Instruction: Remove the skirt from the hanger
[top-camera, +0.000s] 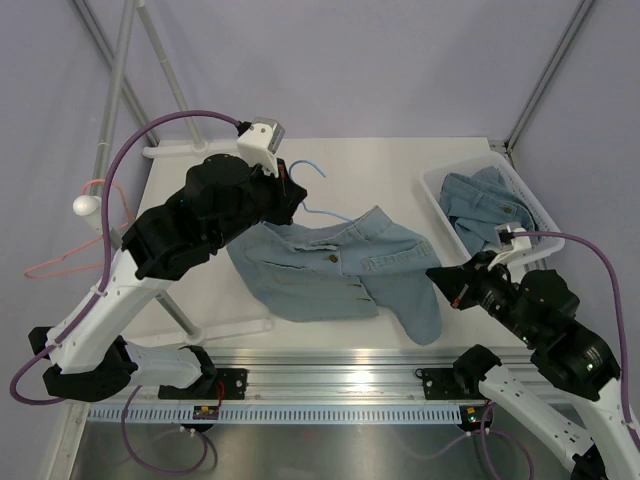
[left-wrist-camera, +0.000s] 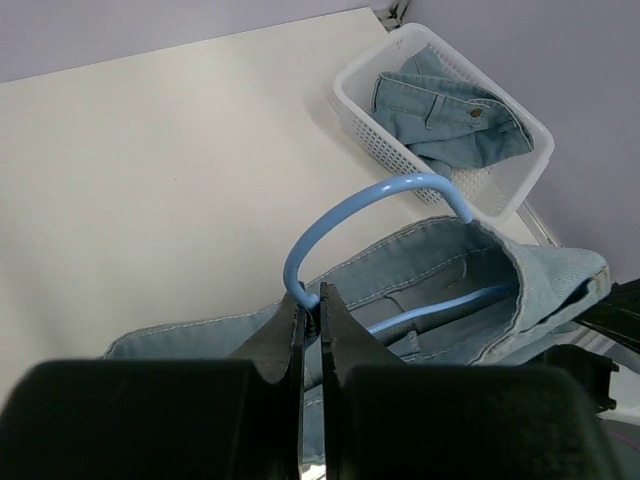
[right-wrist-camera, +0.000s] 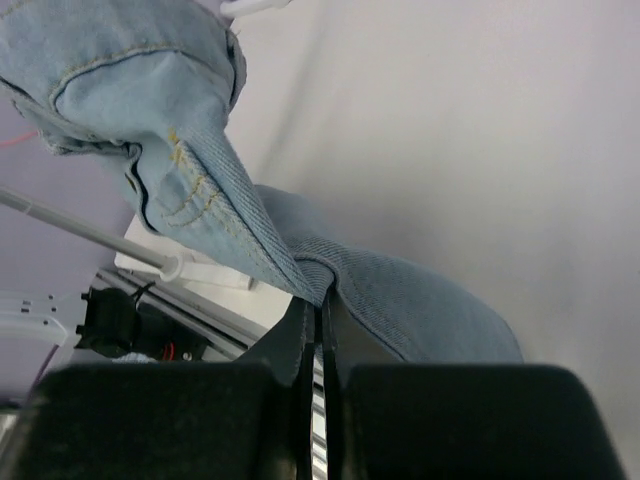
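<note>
A light blue denim skirt (top-camera: 330, 265) hangs on a light blue hanger (top-camera: 312, 190) held above the white table (top-camera: 390, 170). My left gripper (top-camera: 288, 193) is shut on the base of the hanger's hook (left-wrist-camera: 312, 298). In the left wrist view the hanger's bar (left-wrist-camera: 440, 308) runs inside the skirt's waistband (left-wrist-camera: 520, 270). My right gripper (top-camera: 440, 278) is shut on a pinched fold of the skirt (right-wrist-camera: 322, 278) at its right side. The denim drapes both ways from my right gripper (right-wrist-camera: 318, 305).
A white basket (top-camera: 436, 190) at the right rear holds more denim clothes (top-camera: 485, 205); it also shows in the left wrist view (left-wrist-camera: 370, 130). A white rail (top-camera: 225, 330) lies near the front left. A pink hanger (top-camera: 70, 262) hangs off the left edge.
</note>
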